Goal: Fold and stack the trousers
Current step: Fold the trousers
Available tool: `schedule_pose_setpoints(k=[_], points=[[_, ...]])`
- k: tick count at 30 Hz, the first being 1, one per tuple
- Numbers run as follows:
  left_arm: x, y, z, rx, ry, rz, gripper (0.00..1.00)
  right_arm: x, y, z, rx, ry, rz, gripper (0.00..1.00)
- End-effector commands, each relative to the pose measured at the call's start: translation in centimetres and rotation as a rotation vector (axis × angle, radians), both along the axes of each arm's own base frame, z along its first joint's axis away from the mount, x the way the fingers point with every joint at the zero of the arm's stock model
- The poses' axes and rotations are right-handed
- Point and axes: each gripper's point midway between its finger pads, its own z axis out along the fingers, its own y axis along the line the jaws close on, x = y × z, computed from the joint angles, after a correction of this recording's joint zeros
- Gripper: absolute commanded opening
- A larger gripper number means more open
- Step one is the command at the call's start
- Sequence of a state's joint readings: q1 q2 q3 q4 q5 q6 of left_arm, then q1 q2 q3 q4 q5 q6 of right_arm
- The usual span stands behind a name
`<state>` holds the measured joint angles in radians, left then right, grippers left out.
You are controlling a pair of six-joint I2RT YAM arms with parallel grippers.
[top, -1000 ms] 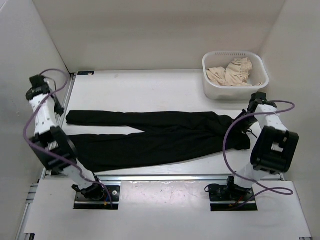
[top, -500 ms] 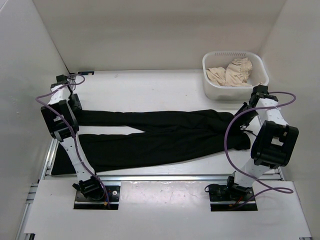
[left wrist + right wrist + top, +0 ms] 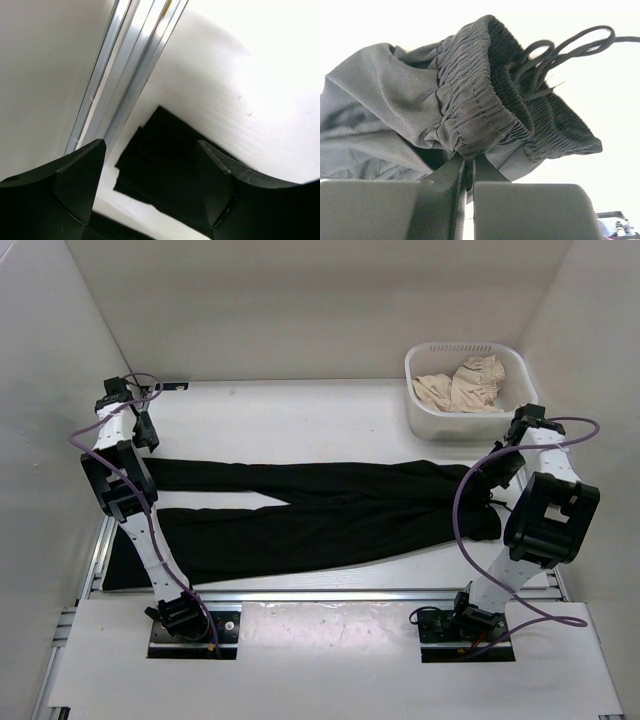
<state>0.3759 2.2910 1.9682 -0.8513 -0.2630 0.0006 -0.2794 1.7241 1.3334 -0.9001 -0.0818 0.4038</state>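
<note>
Your trousers (image 3: pixel 320 510) lie flat across the counter (image 3: pixel 300 420), with the legs stretched to the left and the waistband (image 3: pixel 480 100) at the right. Your right gripper (image 3: pixel 468 162) has its jaws pinched tight on the gathered waistband fabric, just beside the looped drawstring (image 3: pixel 560 50). Your left gripper (image 3: pixel 151 144) hangs over the far-left part of the counter, jaws spread wide with nothing between them. Below it you see the cuff end of the far leg (image 3: pixel 165 165) lying beside the metal rail (image 3: pixel 135 60). The near leg reaches the counter's left edge. At the far right stands the white basket (image 3: pixel 425 420), holding a beige garment (image 3: pixel 460 388), apart from the trousers.
</note>
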Motion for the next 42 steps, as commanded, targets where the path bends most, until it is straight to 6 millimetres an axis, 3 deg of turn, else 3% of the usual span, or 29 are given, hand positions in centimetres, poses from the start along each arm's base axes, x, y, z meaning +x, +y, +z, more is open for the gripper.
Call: schedule_pose_setpoints(k=[1, 5, 9, 10, 11, 15, 19, 21, 25, 28, 30, 32, 33, 36, 39, 42], points=[[2.0, -0.2, 0.7, -0.038, -0.075, -0.026, 0.84, 0.3, -0.9, 0.5, -0.003, 0.013, 0.038, 0.00], [0.7, -2.0, -1.2, -0.098, -0.015, -0.050, 0.76, 0.5, -0.8, 0.7, 0.011, 0.022, 0.040, 0.00], [0.5, -1.5, -2.8, -0.081, 0.024, -0.035, 0.70, 0.5, -0.9, 1.0, -0.002, 0.016, 0.038, 0.00], [0.2, -1.6, -2.8, -0.085, 0.033, -0.035, 0.66, 0.4, -1.0, 1.0, -0.004, 0.016, 0.047, 0.00], [0.4, -1.5, -3.1, -0.086, 0.035, -0.035, 0.53, 0.4, -1.2, 0.9, -0.014, 0.019, 0.045, 0.00], [0.5, -1.4, -2.5, -0.078, 0.027, -0.033, 0.28, 0.4, -1.2, 0.9, -0.014, 0.019, 0.045, 0.00], [0.0, -0.7, -1.6, -0.033, 0.031, -0.014, 0.15, 0.6, -1.2, 1.2, -0.017, 0.010, 0.045, 0.00], [-0.2, -0.2, -1.0, -0.003, 0.033, -0.002, 0.15, 0.9, -1.3, 1.4, -0.020, 0.002, 0.045, 0.00], [0.7, 0.6, 3.1, 0.054, -0.047, 0.011, 0.15, 1.7, -1.5, 2.3, -0.028, -0.028, 0.036, 0.00], [1.9, 1.5, 8.5, 0.091, -0.167, 0.019, 0.15, 2.8, -2.3, 3.9, -0.046, -0.063, 0.015, 0.00], [1.4, 2.8, 12.6, 0.118, -0.252, 0.043, 0.15, 3.0, -2.7, 4.2, -0.047, -0.072, -0.003, 0.00], [0.8, 3.4, 15.5, 0.142, -0.305, 0.057, 0.15, 3.2, -3.2, 5.0, -0.055, -0.094, -0.014, 0.00], [0.1, 3.1, 17.9, 0.157, -0.342, 0.057, 0.15, 3.2, -3.0, 5.3, -0.047, -0.106, -0.011, 0.00], [-2.6, 3.0, 19.6, 0.164, -0.349, 0.077, 0.15, 3.3, -2.9, 5.6, -0.026, -0.126, -0.013, 0.00], [-4.9, 2.7, 18.1, 0.137, -0.299, 0.091, 0.15, 3.6, -2.5, 6.0, -0.009, -0.149, -0.018, 0.00], [-7.3, 3.2, 18.3, 0.114, -0.274, 0.119, 0.15, 3.7, -2.9, 6.8, 0.018, -0.176, -0.047, 0.00]])
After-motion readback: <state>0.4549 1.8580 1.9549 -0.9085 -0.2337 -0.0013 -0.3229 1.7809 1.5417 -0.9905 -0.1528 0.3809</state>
